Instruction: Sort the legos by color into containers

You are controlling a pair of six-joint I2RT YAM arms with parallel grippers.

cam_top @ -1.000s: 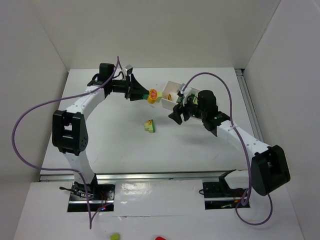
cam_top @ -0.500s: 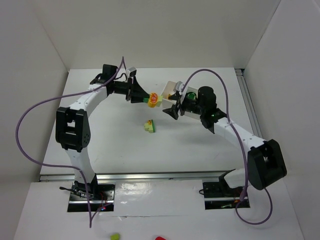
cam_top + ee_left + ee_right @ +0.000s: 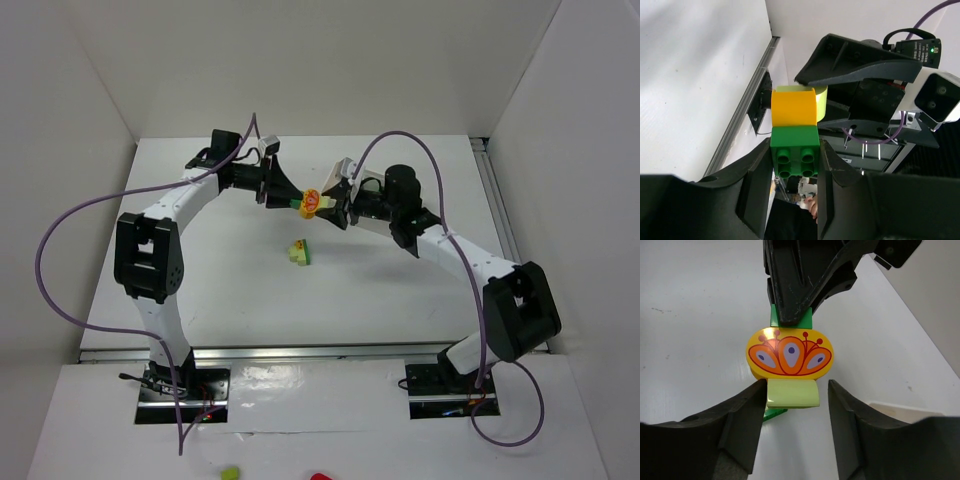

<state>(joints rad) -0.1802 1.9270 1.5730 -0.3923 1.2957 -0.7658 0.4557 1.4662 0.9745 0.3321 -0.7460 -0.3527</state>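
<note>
Separating stacked legos (image 3: 311,203): left pincer (image 3: 794,150) clenched on green brick (image 3: 795,155), right pincer (image 3: 792,390) straddling pale brick (image 3: 792,394), not yet shut; next, clamp and pull apart.

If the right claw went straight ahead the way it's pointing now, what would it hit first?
The pale yellow-green brick, sitting between the fingers of the right claw. It caps a stack with an orange flower piece and a green brick, which the left claw holds.
</note>
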